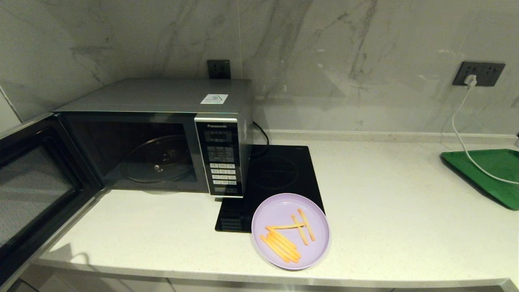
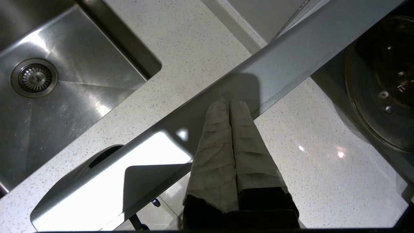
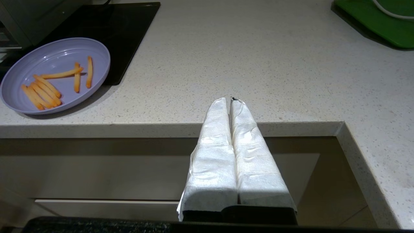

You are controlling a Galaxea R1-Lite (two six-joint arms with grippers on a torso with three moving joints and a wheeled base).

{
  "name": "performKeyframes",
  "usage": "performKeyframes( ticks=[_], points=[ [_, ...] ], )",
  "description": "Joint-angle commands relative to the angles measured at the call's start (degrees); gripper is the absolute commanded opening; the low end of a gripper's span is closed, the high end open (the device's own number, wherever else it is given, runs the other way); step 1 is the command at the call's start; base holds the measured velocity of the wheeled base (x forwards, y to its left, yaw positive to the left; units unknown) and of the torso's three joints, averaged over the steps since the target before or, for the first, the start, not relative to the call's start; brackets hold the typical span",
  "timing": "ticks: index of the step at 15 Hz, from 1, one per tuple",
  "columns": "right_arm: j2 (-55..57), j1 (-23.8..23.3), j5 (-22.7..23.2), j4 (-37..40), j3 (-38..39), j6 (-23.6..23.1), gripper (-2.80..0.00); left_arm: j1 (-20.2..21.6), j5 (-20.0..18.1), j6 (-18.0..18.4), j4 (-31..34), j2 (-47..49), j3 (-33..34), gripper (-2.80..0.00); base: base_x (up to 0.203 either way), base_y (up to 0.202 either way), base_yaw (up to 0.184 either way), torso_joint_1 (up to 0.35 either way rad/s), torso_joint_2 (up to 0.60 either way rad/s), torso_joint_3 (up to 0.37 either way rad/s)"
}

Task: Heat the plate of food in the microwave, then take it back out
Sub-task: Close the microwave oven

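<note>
The pale lilac plate of food (image 1: 290,231) with several orange fry sticks sits near the counter's front edge, partly over the black hob; it also shows as the plate of food (image 3: 55,74) in the right wrist view. The silver microwave (image 1: 162,138) stands at the back left, its door (image 1: 36,190) swung wide open, the glass turntable (image 1: 160,160) bare. My left gripper (image 2: 229,103) is shut and empty, its taped tips hovering over the top edge of the open door (image 2: 226,87). My right gripper (image 3: 230,102) is shut and empty, low at the counter's front edge, right of the plate.
A black induction hob (image 1: 279,174) lies right of the microwave. A green tray (image 1: 490,174) with a white cable (image 1: 462,138) across it sits at the far right. A steel sink (image 2: 48,81) lies beyond the open door on the left.
</note>
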Motion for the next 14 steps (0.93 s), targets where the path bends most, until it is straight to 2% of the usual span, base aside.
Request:
performKeyframes(
  ticks=[1,3,4,7,10,12,14],
  points=[
    [0.09,0.02,-0.01,0.03,-0.01,0.02,-2.80,-0.23,-0.87,0.00,0.18,-1.37,-0.49,-2.80,0.000,0.000,0.000,0.000,0.00,0.000],
    [0.09,0.02,-0.01,0.11,-0.01,0.02,-2.80,-0.83,-3.63,0.04,0.10,-2.86,-1.59,-2.80,0.000,0.000,0.000,0.000,0.00,0.000],
    [0.09,0.02,-0.01,0.02,-0.01,0.02,-2.80,-1.73,-3.70,-0.10,-0.03,-3.12,-2.39,-2.80,0.000,0.000,0.000,0.000,0.00,0.000],
    [0.09,0.02,-0.01,0.05,-0.01,0.02,-2.80,-1.64,-3.44,-0.19,-2.22,-2.10,-4.56,-2.80,0.000,0.000,0.000,0.000,0.00,0.000],
    [0.09,0.02,-0.01,0.06,-0.01,0.02,-2.80,-0.76,-3.26,-0.50,-2.17,-0.78,-4.04,-2.80,0.000,0.000,0.000,0.000,0.00,0.000],
    [0.09,0.02,-0.01,0.02,-0.01,0.02,-2.80,-0.69,-2.48,-2.92,-1.09,1.31,-3.74,-2.80,0.000,0.000,0.000,0.000,0.00,0.000],
    [0.09,0.02,-0.01,0.06,0.04,0.02,-2.80,0.09,-1.22,-3.64,0.12,3.49,-3.54,-2.80,0.000,0.000,0.000,0.000,0.00,0.000]
  ],
)
